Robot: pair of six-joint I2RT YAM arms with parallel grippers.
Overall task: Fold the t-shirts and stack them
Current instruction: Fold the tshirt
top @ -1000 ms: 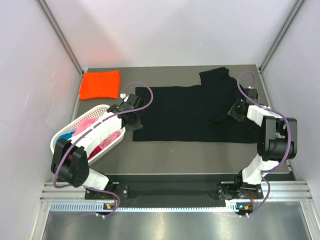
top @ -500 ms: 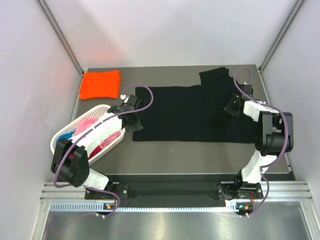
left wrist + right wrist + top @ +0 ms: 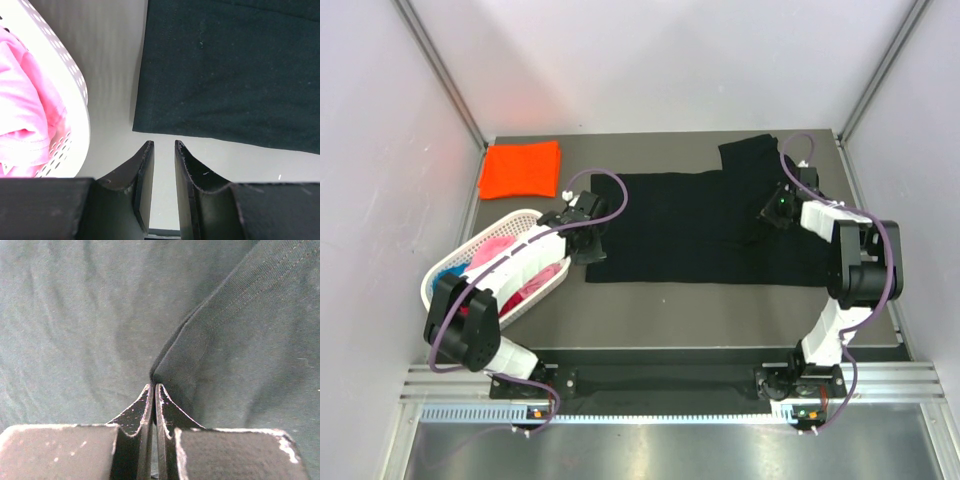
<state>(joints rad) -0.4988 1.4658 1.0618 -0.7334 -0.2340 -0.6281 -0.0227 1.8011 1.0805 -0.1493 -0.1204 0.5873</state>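
By the left edge of the dark grey tabletop [image 3: 720, 310]: a white oval plastic basket [image 3: 523, 214], walls a lattice of small holes. Inside, soft crumpled cloth: a pink t-shirt [image 3: 493, 248] bunched against the wall, a magenta t-shirt [image 3: 535, 287] toward the near end, a blue t-shirt [image 3: 448, 272] toward the left. At the far left corner, an orange t-shirt [image 3: 520, 168], folded into a flat, neat rectangle. Across the middle, reaching toward the right edge, a black t-shirt [image 3: 690, 230]: matte knit, spread flat, one sleeve toward the far right corner, faint wrinkles, stitched hems. Left gripper [image 3: 164, 145] just off the shirt's near left corner, over bare table, fingers a narrow slit apart, gripping nothing. Right gripper [image 3: 154, 386] on the shirt's right part, jaws pressed together on a raised ridge of the black cloth.
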